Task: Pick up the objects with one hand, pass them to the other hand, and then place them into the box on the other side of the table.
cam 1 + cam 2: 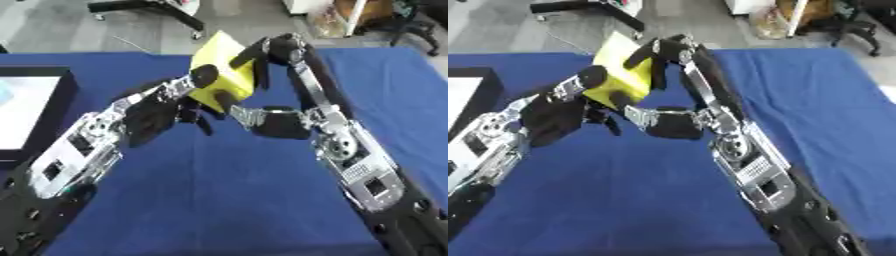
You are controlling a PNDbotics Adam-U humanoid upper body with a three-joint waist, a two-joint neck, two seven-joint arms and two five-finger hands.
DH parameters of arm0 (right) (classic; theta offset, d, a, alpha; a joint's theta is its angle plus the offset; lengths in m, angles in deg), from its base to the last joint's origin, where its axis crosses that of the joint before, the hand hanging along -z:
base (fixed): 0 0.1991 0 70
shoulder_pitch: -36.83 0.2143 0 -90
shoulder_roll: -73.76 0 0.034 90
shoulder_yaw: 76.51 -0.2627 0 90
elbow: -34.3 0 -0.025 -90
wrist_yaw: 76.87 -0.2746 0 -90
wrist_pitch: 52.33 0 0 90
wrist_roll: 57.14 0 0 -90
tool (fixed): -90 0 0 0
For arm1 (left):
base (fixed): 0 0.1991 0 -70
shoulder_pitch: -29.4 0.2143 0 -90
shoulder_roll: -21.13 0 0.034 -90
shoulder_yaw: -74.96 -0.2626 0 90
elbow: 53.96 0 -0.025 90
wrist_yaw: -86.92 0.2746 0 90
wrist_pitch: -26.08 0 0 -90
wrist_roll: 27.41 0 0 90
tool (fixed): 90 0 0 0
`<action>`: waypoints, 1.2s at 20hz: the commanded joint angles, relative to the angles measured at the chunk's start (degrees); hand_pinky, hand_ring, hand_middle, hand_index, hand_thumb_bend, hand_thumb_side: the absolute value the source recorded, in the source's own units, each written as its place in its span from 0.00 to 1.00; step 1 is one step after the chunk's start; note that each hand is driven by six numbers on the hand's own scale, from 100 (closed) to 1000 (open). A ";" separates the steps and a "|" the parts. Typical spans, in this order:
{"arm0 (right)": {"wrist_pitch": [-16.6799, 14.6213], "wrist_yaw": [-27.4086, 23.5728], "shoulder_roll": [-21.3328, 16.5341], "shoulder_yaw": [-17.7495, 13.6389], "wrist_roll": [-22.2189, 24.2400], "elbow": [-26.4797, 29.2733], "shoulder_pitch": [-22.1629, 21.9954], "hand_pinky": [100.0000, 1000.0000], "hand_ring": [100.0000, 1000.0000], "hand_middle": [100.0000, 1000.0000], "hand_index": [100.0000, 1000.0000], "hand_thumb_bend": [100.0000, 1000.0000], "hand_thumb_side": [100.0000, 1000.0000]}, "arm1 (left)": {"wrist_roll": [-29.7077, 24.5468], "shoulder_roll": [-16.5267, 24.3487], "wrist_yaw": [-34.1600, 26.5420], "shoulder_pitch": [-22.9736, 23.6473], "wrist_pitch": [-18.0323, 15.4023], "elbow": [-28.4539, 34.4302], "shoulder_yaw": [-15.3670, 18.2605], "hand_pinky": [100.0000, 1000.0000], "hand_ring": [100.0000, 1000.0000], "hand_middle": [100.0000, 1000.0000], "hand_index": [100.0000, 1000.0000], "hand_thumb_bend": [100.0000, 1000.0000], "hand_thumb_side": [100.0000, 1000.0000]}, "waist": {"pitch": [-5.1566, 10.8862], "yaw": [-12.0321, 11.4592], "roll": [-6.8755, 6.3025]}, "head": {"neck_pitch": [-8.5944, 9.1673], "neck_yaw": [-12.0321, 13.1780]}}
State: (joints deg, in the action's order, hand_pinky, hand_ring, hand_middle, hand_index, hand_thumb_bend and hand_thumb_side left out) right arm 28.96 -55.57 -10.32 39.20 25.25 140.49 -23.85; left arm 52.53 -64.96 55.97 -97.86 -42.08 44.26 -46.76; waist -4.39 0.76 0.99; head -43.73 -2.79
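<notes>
Nearest the camera, the two black-and-silver forearms rose from the lower corners and met over the middle of the blue table (219, 200). Between them hung the task's thing, a yellow block (220, 70), lifted clear of the cloth toward the far edge. The right hand (276, 50) curled its fingers over the block's top and far side, with the thumb low against its near face, so it was clearly clasping the block. The left hand (179, 97) pressed a fingertip against the block's left face; its other fingers hung bent below, and whether it truly gripped the block could not be told. Judged from this, the pickup was done and the pass between hands was under way but not finished: one hand had yet to let go, and the carry to the box and the drop remained. Which hand was giving and which receiving could not be read from this moment. At the table's left edge sat a dark-rimmed box (68, 95) with a pale inside, a likely destination for the left hand; something light blue showed at its far left. Nothing lay on the cloth between the hands and that box. Beyond the far edge stood a black stand base (149, 9) and some floor clutter, well apart from the work.
</notes>
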 commanded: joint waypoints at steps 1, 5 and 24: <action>-0.42 0.78 -0.88 0.26 0.37 -0.05 0.47 0.39 0.40 0.13 0.20 0.34 0.00 | 2.68 -0.65 -1.48 -2.14 0.01 1.79 0.90 0.50 0.55 0.47 0.55 0.31 0.72 | 1.02 0.07 -0.04 | 0.15 0.18; -0.63 1.13 -0.88 0.26 0.31 0.01 0.46 0.39 0.40 0.13 0.20 0.34 0.00 | 5.84 -0.84 -2.32 -2.24 0.39 1.71 0.97 0.47 0.51 0.42 0.49 0.20 0.69 | 1.02 0.07 -0.01 | 0.15 0.22; -1.89 2.82 -1.28 -1.26 -1.74 1.44 0.35 0.41 0.42 0.22 0.37 0.49 0.19 | 12.79 0.21 -1.92 -0.65 -0.71 0.84 2.39 0.43 0.43 0.31 0.39 0.00 0.54 | 1.12 0.16 0.06 | 0.11 0.37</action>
State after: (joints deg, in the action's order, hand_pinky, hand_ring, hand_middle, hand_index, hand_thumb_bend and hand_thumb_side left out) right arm 27.26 -53.19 -10.79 38.74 23.90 140.58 -24.19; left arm 64.86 -65.72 53.77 -97.81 -42.54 44.60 -45.41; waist -4.36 0.83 1.06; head -43.73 -2.55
